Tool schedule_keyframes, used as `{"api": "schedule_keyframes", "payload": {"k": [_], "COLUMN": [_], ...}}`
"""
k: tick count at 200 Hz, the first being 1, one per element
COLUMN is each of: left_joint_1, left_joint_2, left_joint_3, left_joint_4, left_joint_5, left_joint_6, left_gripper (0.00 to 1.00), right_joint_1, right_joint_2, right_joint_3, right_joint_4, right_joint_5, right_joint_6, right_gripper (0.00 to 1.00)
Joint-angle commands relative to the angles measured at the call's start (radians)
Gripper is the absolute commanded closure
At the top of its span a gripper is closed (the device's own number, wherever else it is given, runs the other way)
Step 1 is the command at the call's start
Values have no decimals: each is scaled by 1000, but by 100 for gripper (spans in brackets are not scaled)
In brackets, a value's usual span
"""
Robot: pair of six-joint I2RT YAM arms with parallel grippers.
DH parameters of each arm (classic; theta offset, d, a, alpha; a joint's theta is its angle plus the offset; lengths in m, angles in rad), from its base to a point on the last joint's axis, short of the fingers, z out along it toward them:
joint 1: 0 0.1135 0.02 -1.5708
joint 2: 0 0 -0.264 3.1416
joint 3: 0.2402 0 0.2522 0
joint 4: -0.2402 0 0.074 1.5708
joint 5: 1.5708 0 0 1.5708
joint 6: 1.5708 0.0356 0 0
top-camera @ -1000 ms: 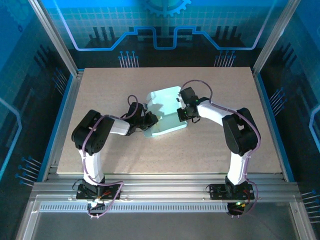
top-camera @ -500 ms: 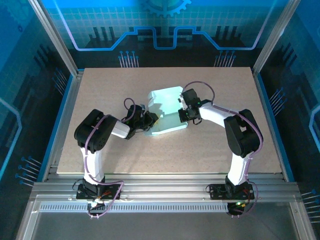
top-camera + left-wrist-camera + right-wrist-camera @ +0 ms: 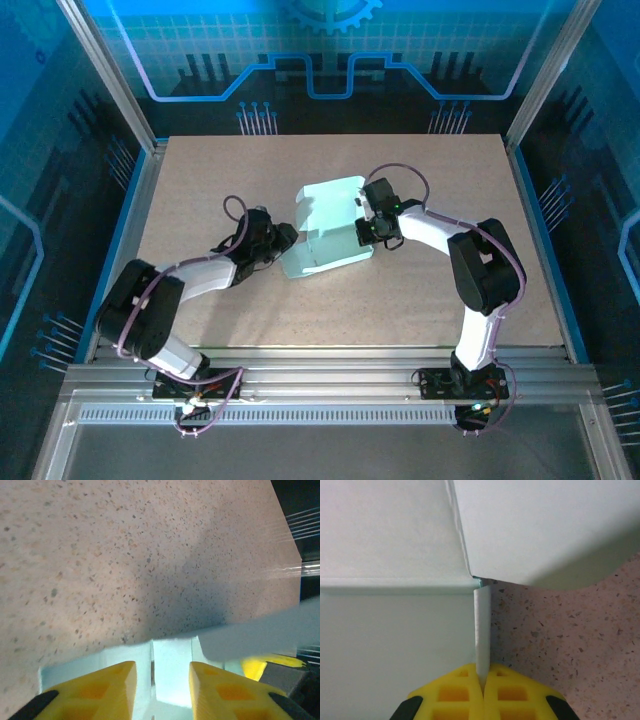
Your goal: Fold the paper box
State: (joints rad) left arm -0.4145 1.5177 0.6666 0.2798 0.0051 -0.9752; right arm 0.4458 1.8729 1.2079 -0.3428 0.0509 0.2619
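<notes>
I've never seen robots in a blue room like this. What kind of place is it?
Probably a robot lab work cell. The left arm and right arm are bolted to metal rails at the edge of a speckled table, blue circuit-patterned panels wall it in, and a paper box lies between them.

Paper box (image 3: 330, 250): pale mint-blue all over, plain, with no print; it looked greyer where its own flaps shaded it.
Worktop (image 3: 420, 310): pinkish beige, speckled throughout with fine dark flecks.
Left hand (image 3: 162, 685): bright yellow fingers (image 3: 100, 690), black at the outer corners.
Right hand (image 3: 482, 692): the same bright yellow, black at the lower edges.
Left arm (image 3: 190, 275): white links, black joints.
Right arm (image 3: 440, 225): white links, black joints.
Cables (image 3: 395, 168): purple.
Frame (image 3: 330, 380): silver-grey, ribbed in long parallel lines.
Backdrop (image 3: 330, 50): deep blue, with a lighter cyan grid, circuit-like lines and a cog outline at the top.
</notes>
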Motion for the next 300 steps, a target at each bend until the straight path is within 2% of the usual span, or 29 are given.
{"api": "schedule_keyframes", "payload": {"k": [1,11,52,72,91,154,205,226,263,300], "left_joint_1": [-65,-95,-256,-304,-314,-310,-288,-276,-260,-253], "left_joint_2": [-90,-127,-236,-225,-177,-7,78,114,158,208], "left_joint_3": [-30,-32,4,45,117,231,239,258,317,429], "left_joint_4": [-185,-246,-483,-586,-664,-567,-487,-474,-524,-665], "left_joint_5": [-111,-128,-252,-278,-272,-237,-190,-169,-151,-145], "left_joint_6": [-43,-105,-372,-521,-576,-579,-618,-608,-538,-346], "left_gripper": [55,50,50,48,50,50,51,55,64,73], "right_joint_1": [11,12,14,14,15,13,12,12,12,16], "right_joint_2": [-7,-13,-58,-61,-63,-65,-64,-67,-64,-61], "right_joint_3": [-1,-9,-60,-61,-63,-65,-66,-68,-67,-60], "right_joint_4": [-68,-65,-21,-19,-12,-10,-18,-23,-37,-60], "right_joint_5": [44,68,133,127,116,62,50,56,63,93], "right_joint_6": [84,115,179,174,166,150,132,123,101,18], "right_gripper": [100,100,100,100,100,100,100,100,100,100]}}
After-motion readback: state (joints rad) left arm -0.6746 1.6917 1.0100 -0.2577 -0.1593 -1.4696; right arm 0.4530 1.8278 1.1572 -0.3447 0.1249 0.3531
